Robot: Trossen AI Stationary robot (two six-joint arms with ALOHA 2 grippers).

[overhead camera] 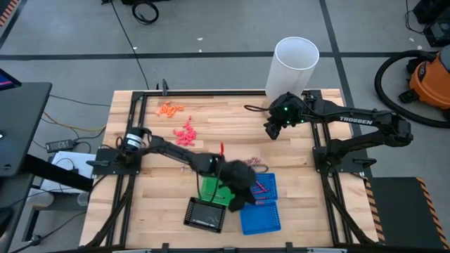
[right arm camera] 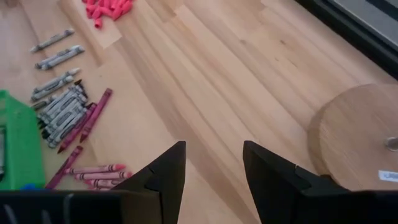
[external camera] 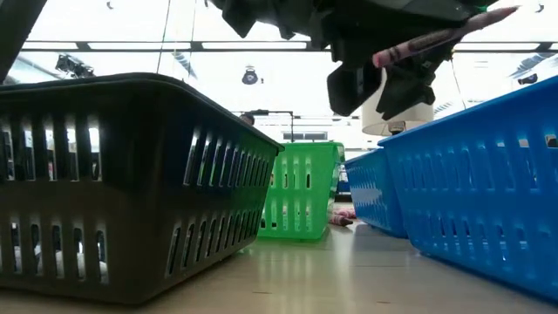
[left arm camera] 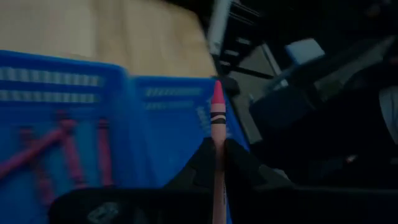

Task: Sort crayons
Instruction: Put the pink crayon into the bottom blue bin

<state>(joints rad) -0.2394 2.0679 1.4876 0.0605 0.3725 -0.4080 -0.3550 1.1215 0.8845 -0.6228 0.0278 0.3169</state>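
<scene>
The wooden table (overhead camera: 232, 119) carries four baskets at its near edge — black (overhead camera: 205, 214), green (overhead camera: 209, 188) and two blue (overhead camera: 260, 207). The left gripper (left arm camera: 217, 163), jaws clamped on a light pink crayon (left arm camera: 217, 124), hangs over the blue baskets, where maroon crayons (left arm camera: 68, 149) lie. The right gripper (right arm camera: 214, 168) waits with jaws apart above bare wood — loose grey and maroon crayons (right arm camera: 65, 112) lie beside the green basket.

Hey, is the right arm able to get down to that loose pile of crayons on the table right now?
Probably yes. The right gripper is open and empty, with bare table ahead of it, and the crayons lie uncovered beside the green basket. The left gripper, holding a crayon over the blue baskets, might crowd it.
</scene>
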